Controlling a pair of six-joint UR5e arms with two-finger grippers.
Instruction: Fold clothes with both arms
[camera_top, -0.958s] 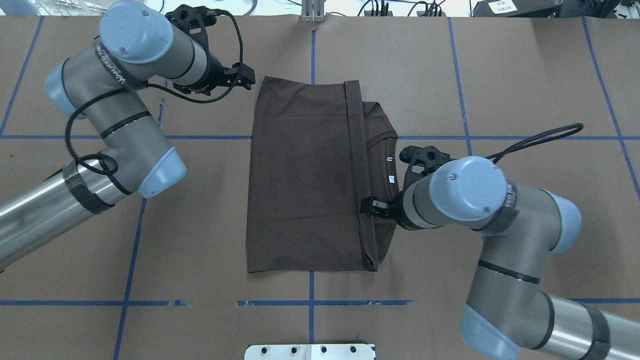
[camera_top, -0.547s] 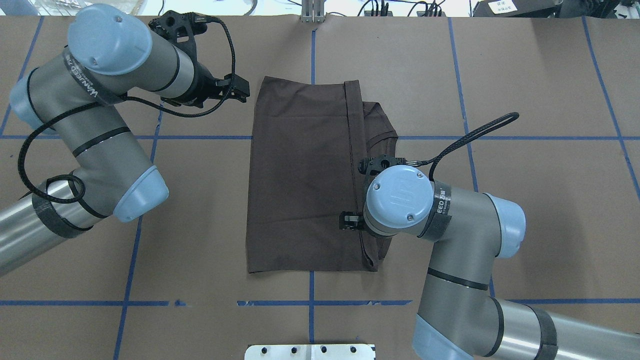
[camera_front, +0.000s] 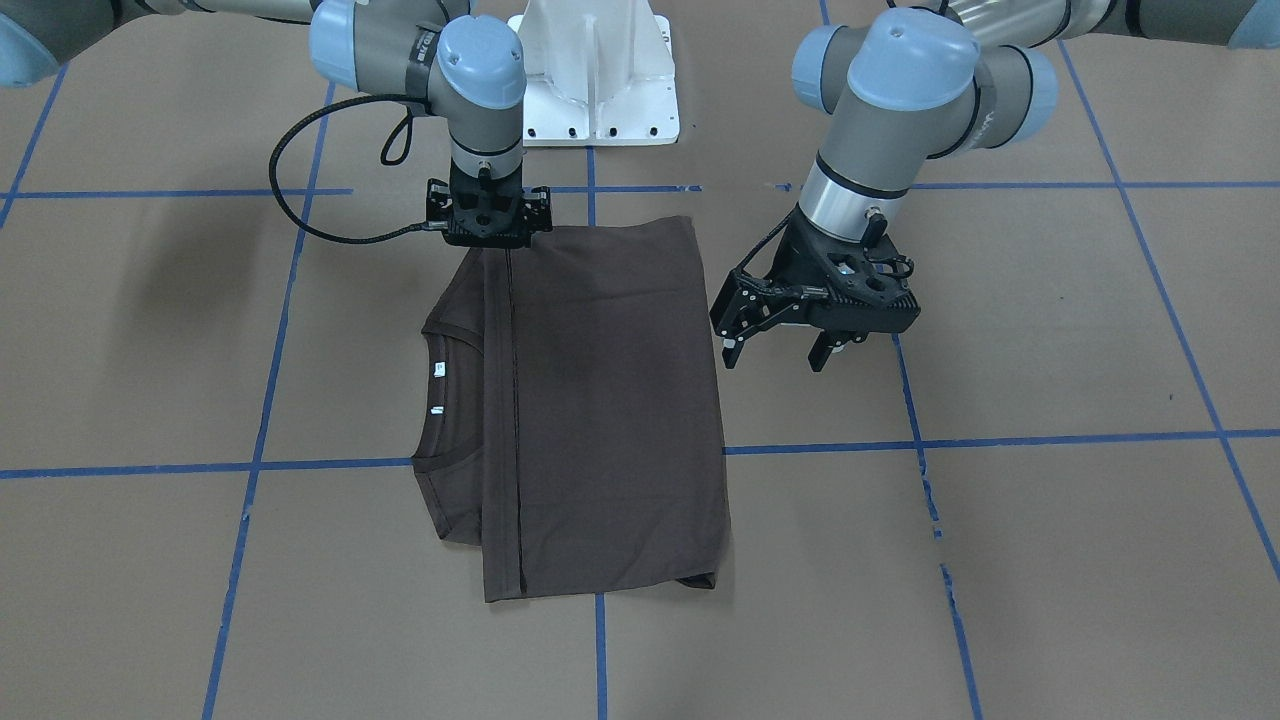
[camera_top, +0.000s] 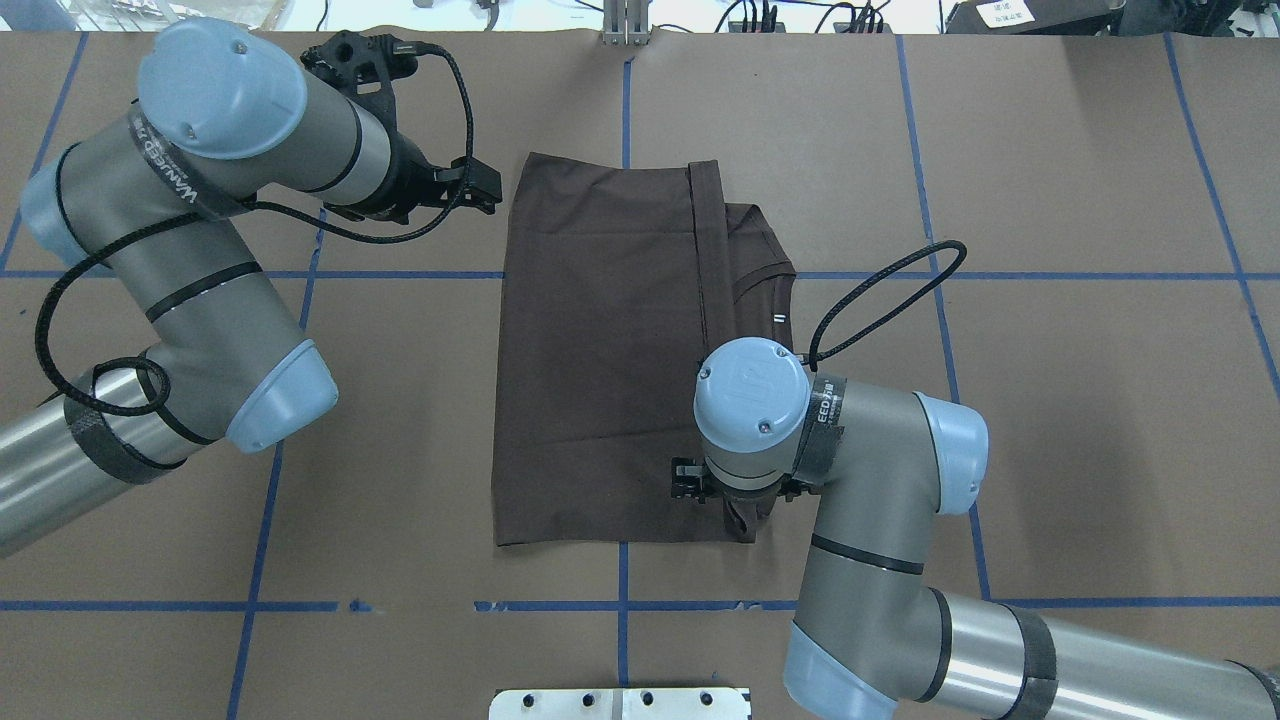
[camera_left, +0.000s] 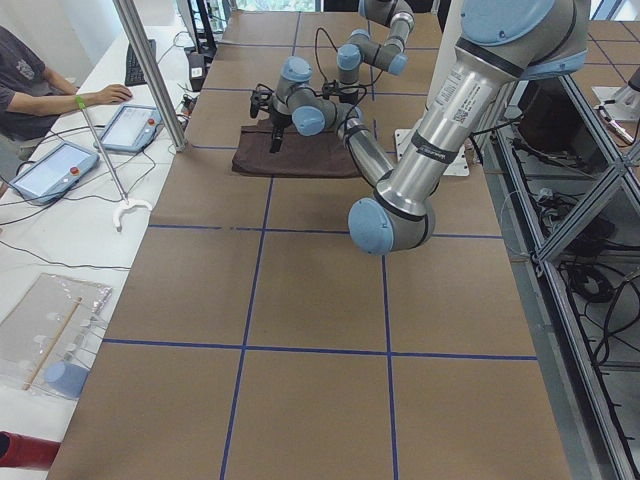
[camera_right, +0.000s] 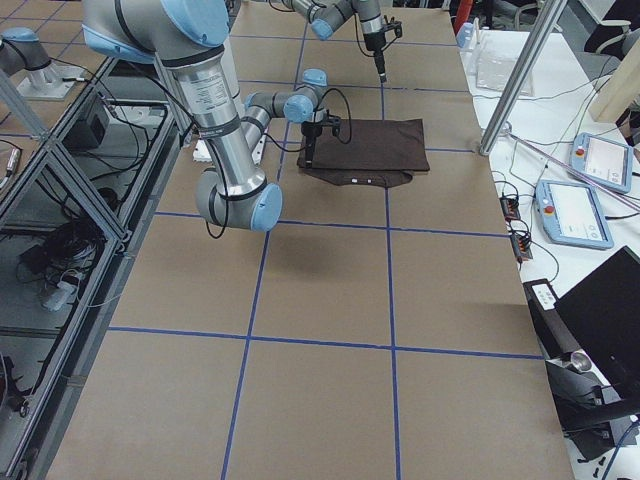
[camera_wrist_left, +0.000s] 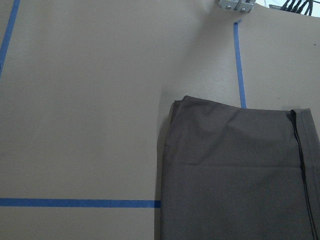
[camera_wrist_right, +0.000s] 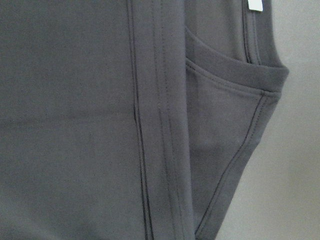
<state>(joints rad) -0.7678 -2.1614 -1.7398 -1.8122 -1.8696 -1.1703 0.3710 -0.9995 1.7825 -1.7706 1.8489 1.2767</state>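
- Half-folded T-shirt (camera_front: 600, 400) lies flat mid-bench, collar toward the robot's right end.
- Left gripper (camera_front: 775, 352) hovers beside it, spread wide, empty.
- Right gripper (camera_front: 487, 232) sits over the robot-side hem corner; finger spread hidden.
- Likely next: both pinch corners.

I see the shirt (camera_top: 600, 350) as soft, matt knit cloth, with a ribbed collar (camera_wrist_right: 225, 70) and neatly stitched hems. The counter (camera_top: 1050, 150) wears a dull brown paper-like cover, marked with smooth blue tape (camera_top: 1050, 275). The left arm (camera_top: 200, 280) and right arm (camera_top: 880, 450) show matt grey shells, brushed silver metal tubes and slightly glossy pale blue caps. At the counter's robot-side edge, the base (camera_front: 597, 70) looks like white painted metal.
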